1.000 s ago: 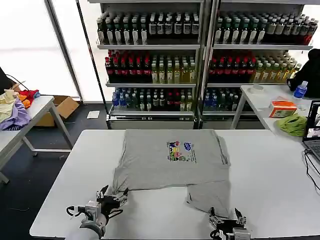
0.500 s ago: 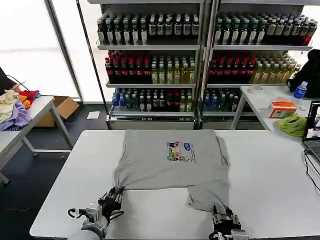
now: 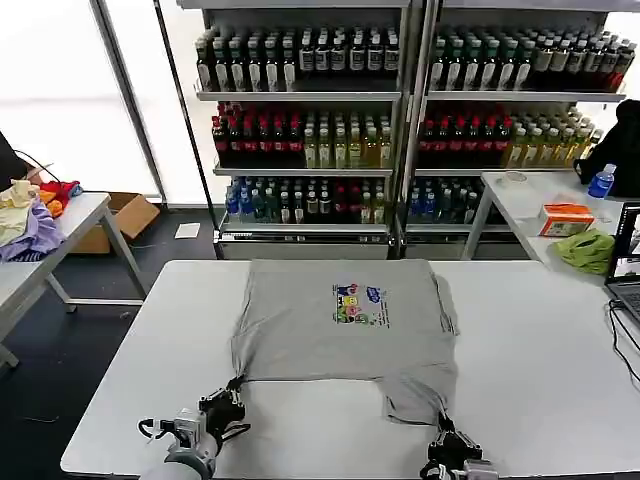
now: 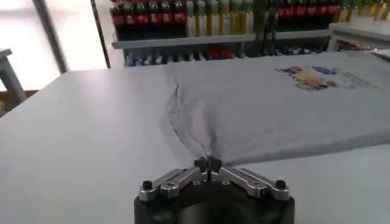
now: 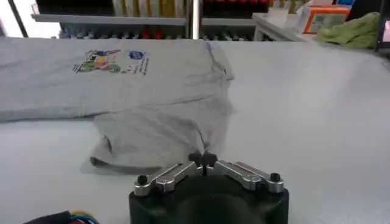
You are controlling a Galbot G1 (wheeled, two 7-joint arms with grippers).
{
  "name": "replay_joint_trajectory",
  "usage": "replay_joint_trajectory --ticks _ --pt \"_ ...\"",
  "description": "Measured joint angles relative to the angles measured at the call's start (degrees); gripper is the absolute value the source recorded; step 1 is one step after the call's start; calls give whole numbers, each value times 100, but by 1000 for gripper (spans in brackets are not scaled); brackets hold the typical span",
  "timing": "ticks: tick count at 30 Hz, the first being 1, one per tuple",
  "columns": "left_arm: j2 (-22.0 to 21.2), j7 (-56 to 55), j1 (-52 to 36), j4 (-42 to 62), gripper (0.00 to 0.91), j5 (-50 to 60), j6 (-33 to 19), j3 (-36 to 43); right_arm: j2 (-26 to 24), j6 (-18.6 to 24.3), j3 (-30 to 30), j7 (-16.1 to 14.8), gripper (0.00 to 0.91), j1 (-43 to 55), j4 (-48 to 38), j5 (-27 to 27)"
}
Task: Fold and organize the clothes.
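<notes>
Left pincer (image 3: 232,399), fingers together, clamps the 7 o'clock corner of the grey shirt (image 3: 345,325). Right pincer (image 3: 445,440), likewise pressed shut, pinches the shirt's 5 o'clock flap (a rumpled fold). Shirt lies mid-counter (image 3: 540,350), print (image 3: 357,302) facing up. At 2 o'clock, a side table carries a lime-green cloth (image 3: 588,248) and an orange box (image 3: 565,217).
</notes>
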Motion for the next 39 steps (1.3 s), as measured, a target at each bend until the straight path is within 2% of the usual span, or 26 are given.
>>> replay_joint_trajectory --ticks 8,19,28,39 --pt "-151 74 -118 -138 0 -90 -294 -40 95 229 124 -255 0 269 273 -186" --pt "-273 100 -499 -148 0 -344 -704 -129 193 370 230 -483 0 895 209 -334" --pt "-240 103 -1035 211 0 -562 -875 -123 138 370 164 -573 0 1653 -262 -345" --pt "-214 127 -1929 1067 0 -799 -962 12 172 154 -8 -553 0 2731 -1150 -281"
